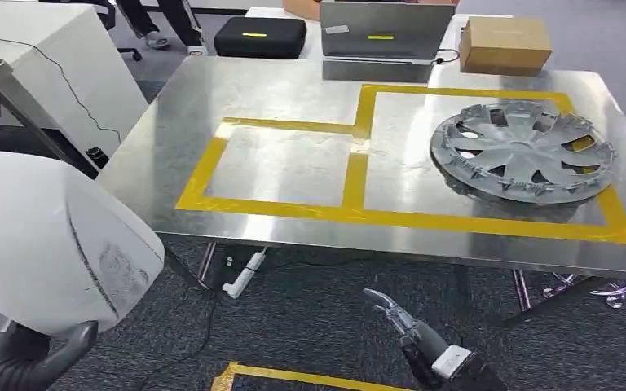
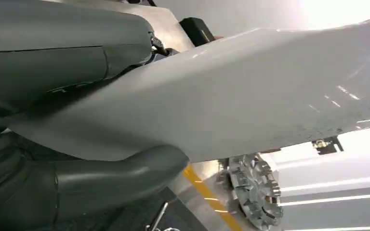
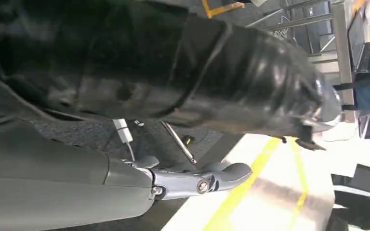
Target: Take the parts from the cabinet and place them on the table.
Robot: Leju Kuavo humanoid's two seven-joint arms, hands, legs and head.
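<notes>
My left hand (image 1: 18, 357) grips a large white curved panel (image 1: 49, 236) at the lower left, short of the table's near left corner. In the left wrist view the panel (image 2: 250, 96) lies clamped between the thick thumb (image 2: 125, 173) and the fingers above it. A silver hubcap (image 1: 522, 151) lies in the right yellow-taped square of the steel table (image 1: 293, 90); its rim (image 2: 255, 192) shows under the panel. The left taped square (image 1: 281, 167) holds nothing. My right hand (image 1: 393, 316) hangs low in front of the table edge, holding nothing, thumb apart from the dark fingers (image 3: 197, 72).
At the table's far edge stand a black case (image 1: 259, 37), a grey laptop (image 1: 383, 37) and a cardboard box (image 1: 505, 45). A white desk (image 1: 49, 65) stands at the left. A power strip (image 1: 243, 273) and cables lie under the table; yellow floor tape (image 1: 293, 376) runs near my feet.
</notes>
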